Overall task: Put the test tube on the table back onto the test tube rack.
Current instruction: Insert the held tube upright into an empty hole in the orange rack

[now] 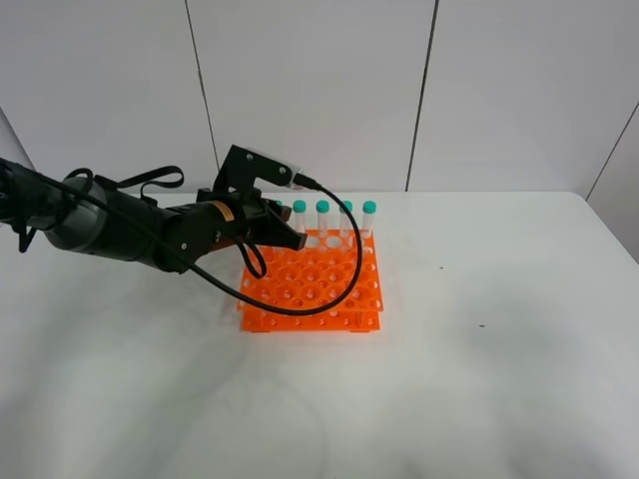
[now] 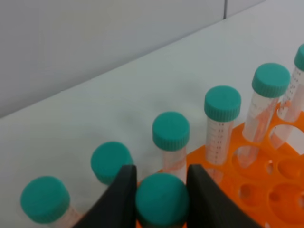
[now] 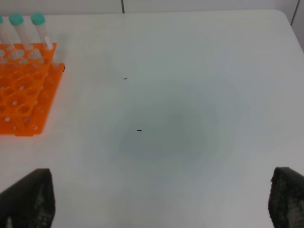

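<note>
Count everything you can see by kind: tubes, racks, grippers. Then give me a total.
Tubes: 7 showing in the left wrist view, others may be hidden
Rack: 1
Grippers: 2, the left gripper and the right gripper
Total: 10

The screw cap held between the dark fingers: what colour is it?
Teal-green screw cap; the left wrist view shows it best.
</note>
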Controlling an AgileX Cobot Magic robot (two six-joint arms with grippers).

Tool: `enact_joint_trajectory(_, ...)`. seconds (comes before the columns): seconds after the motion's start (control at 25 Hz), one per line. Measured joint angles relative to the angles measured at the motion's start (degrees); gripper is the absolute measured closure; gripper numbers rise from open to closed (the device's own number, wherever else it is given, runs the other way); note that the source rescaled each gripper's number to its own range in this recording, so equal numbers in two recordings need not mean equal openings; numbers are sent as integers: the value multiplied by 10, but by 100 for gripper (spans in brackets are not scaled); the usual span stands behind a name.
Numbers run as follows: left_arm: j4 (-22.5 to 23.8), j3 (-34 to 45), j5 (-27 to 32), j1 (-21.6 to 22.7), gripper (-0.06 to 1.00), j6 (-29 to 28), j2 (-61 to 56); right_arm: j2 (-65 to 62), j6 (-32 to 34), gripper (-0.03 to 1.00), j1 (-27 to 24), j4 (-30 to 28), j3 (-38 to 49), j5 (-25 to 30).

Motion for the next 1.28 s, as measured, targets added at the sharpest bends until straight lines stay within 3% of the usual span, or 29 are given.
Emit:
enact_joint_trajectory(0.44, 0, 0, -4, 0, 94, -39, 17, 0, 0, -3, 0, 0, 0, 0)
enact_joint_trajectory(1.28, 0, -1, -22, 0, 94, -44, 33, 0, 0, -3, 0, 0, 0, 0)
